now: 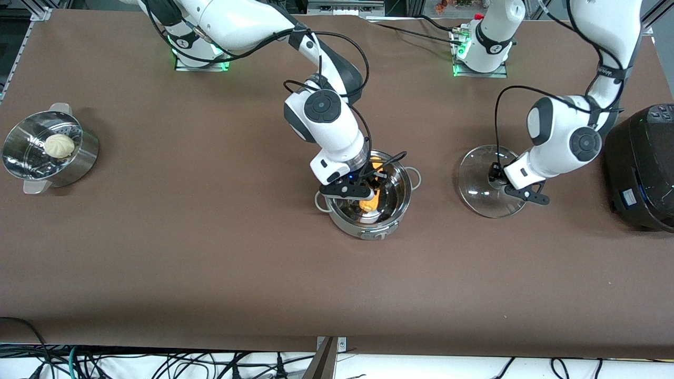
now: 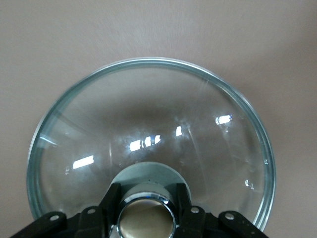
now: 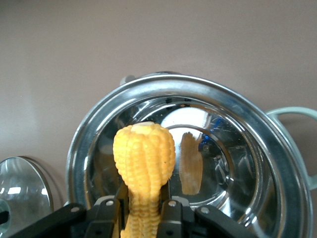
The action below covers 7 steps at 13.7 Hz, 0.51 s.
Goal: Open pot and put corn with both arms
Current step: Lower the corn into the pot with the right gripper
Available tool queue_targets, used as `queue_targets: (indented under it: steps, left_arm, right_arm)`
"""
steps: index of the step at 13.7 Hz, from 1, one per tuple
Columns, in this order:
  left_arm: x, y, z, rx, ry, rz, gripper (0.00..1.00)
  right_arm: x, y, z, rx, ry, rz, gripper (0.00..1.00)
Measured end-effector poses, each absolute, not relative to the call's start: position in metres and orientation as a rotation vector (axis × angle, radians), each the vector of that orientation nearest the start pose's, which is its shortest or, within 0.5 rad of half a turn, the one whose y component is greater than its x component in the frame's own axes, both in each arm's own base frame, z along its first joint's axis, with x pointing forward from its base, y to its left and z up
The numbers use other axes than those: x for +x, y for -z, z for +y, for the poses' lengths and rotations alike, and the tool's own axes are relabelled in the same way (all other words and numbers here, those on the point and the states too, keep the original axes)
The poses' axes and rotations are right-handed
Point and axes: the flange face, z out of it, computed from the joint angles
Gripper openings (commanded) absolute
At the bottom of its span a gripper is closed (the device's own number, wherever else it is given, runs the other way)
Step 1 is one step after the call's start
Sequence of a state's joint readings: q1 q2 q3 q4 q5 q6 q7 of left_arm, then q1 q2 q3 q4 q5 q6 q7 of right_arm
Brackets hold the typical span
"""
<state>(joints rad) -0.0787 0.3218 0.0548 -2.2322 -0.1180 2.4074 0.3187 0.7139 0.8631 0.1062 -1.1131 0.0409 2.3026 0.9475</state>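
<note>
Steel pot, open at frame centre, has the right gripper over it pinching the stiff, bumpy, fairly light corn at its end, while the left gripper, centre-right, clamps the fragile glass lid by its knob.

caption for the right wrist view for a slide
Right claw shut on the corn, holding it over the open pot; glass lid visible beside the pot.
</note>
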Motion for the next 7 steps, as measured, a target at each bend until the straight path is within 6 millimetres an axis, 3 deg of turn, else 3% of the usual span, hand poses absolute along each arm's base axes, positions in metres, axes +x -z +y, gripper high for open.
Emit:
queue_targets:
  steps: [2,3,4,5,7]
  left_arm:
    - [0.532,-0.215,-0.013,-3.184,-0.214,0.402,0.00]
    - [0.532,-0.215,-0.013,-3.184,-0.214,0.402,0.26]
    - [0.532,-0.215,-0.013,-3.184,-0.214,0.402,0.77]
    - [0.532,-0.215,-0.014,-3.184,-0.214,0.402,1.00]
    - [0.531,-0.213,-0.014,-3.183,-0.221,0.405,1.00]
  right_arm:
    - [0.564,-0.321,0.563,-2.805,0.170,0.283,0.48]
    - [0.564,-0.318,0.563,-2.808,0.166,0.284,0.59]
    - [0.564,-0.315,0.563,-2.811,0.163,0.284,0.76]
    - [0.564,-0.312,0.563,-2.814,0.159,0.285,1.00]
    - [0.563,-0.305,0.563,-2.819,0.151,0.285,1.00]
